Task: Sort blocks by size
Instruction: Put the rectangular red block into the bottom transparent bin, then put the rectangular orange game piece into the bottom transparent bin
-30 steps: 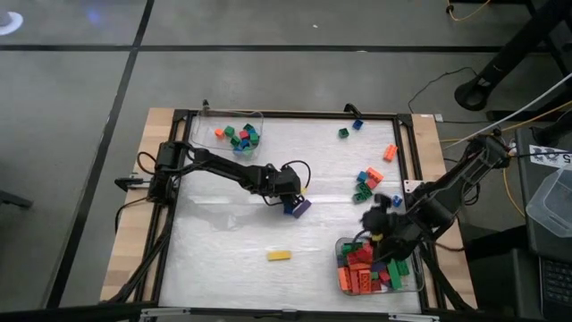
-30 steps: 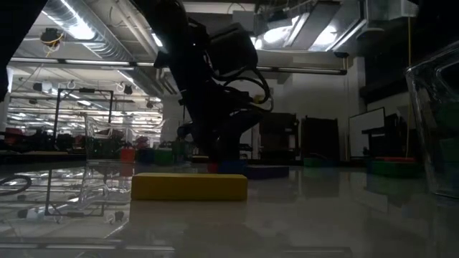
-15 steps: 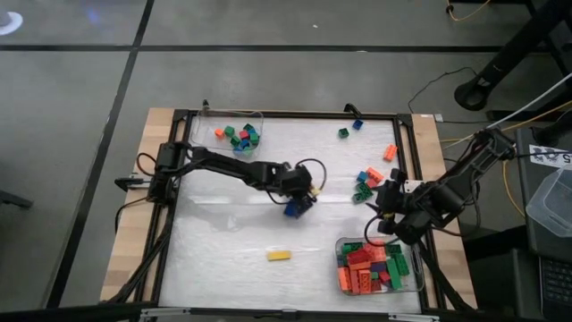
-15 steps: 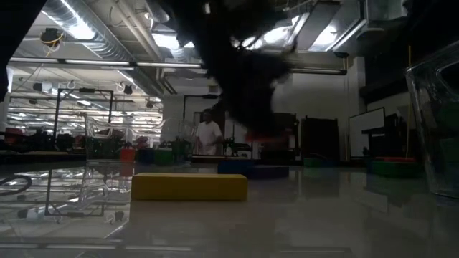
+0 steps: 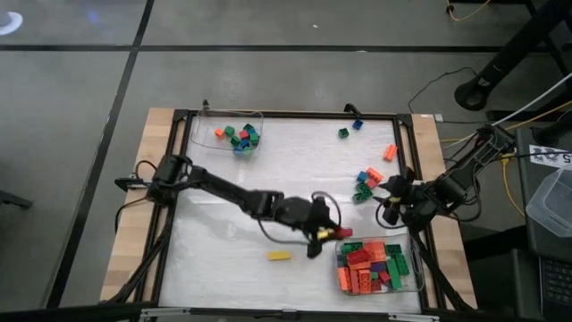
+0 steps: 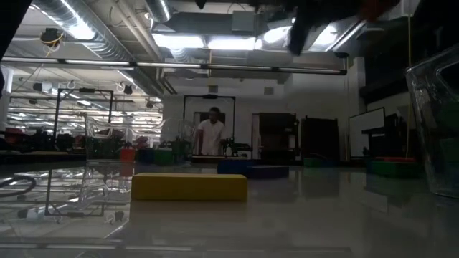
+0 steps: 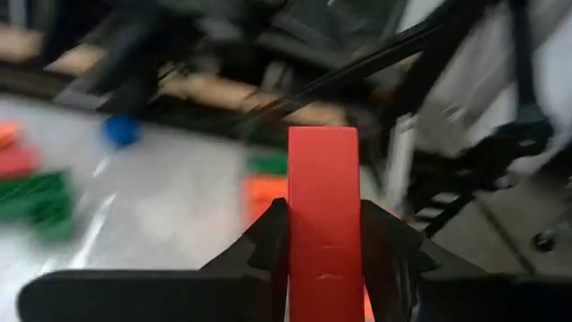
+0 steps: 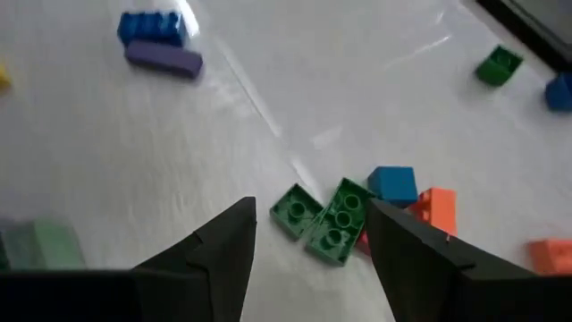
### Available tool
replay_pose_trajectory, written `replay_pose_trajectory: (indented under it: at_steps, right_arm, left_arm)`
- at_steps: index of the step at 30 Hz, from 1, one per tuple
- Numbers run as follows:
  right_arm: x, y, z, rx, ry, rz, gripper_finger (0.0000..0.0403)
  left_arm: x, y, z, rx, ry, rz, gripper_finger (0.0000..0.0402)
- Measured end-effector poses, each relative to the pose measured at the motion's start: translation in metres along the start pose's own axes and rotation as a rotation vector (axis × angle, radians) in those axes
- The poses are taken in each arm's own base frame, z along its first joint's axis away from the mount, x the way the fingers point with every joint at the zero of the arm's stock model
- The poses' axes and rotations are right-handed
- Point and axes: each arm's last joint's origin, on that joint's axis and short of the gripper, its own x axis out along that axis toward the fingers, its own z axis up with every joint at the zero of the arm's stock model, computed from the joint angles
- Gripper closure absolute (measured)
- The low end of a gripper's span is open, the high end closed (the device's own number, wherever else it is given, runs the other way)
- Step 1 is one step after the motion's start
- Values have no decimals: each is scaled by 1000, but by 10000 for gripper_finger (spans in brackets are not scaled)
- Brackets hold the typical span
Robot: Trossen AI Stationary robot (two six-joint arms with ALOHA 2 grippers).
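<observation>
My left gripper (image 5: 329,234) is shut on a long red block (image 5: 344,233), just left of the near-right clear tray (image 5: 413,268), which is full of long blocks. The left wrist view shows the red block (image 7: 323,179) between the two fingers. My right gripper (image 5: 386,199) hangs open over a loose cluster of green, blue and orange blocks (image 5: 366,183); the cluster (image 8: 335,219) lies on the table below its spread fingers. A yellow block (image 5: 279,256) lies flat near the front edge. My left gripper pinches the long red block by its two long sides (image 7: 323,237) between its two fingers. The fingers reach nearly level from the table's left and lie along the block, which sticks out forward past the fingertips. The block is lifted clear of the table.
A clear tray (image 5: 259,121) with small blocks stands at the far left. Loose green, blue and orange blocks (image 5: 350,129) lie near the far right. A blue block (image 8: 150,27) and a purple block (image 8: 163,58) lie mid-table. The low view shows a person (image 6: 210,136) in the room beyond.
My left gripper has risen from the blue and purple blocks mid-table with the red block. It has swung toward the near-right tray, tipping from pointing down to nearly level. My right gripper has drawn back from over that tray toward the far right, to above the loose cluster.
</observation>
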Motion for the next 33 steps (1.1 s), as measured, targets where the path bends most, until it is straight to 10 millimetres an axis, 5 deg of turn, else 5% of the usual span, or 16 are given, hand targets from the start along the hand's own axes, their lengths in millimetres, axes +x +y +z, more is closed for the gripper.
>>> replay_pose_trajectory:
  at_steps: [7, 18, 26, 33]
  right_arm:
    - [-2, -7, 2, 197, -109, -29, 194]
    - [5, -10, 6, 311, -84, -89, 194]
    - [21, -36, 17, 397, 111, -256, 194]
    - [33, -54, 27, 394, 288, -212, 194]
  left_arm:
    - [23, -28, -27, 66, -199, -132, 311]
    - [48, -19, -73, 98, -236, -64, 265]
    - [50, -16, -75, 102, -215, -54, 230]
    - [49, -12, -71, 122, -223, -45, 228]
